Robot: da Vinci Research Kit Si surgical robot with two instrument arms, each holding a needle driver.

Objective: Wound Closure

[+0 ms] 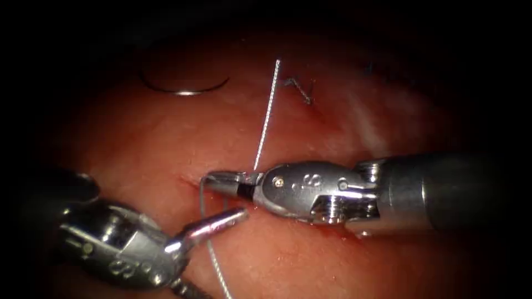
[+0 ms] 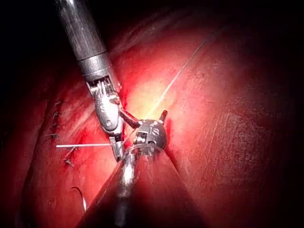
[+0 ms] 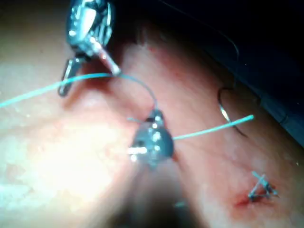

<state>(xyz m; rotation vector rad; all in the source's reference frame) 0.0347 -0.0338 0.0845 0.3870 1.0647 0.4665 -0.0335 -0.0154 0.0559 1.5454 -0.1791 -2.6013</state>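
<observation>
Tissue (image 1: 166,144) spans the field, red fluid (image 1: 332,230) pooled under the right tool (image 1: 213,180). Right tool's jaws closed on the thread (image 1: 265,124) at the cut. Left tool (image 1: 235,216) beside it: jaws parted, thread passing between them, nothing gripped. Needle (image 1: 185,88) lies free on the tissue, upper left, outside it. Finished stitch (image 1: 302,91) sits upper right.

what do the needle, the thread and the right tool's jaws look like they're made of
Needle: polished metal, apparently; a bright glint along its thin curve, lying free on the tissue. Thread: pale, finely twisted strand, fibre unclear. Right tool: shiny metal, mirror highlights; jaws shut on the thread.
</observation>
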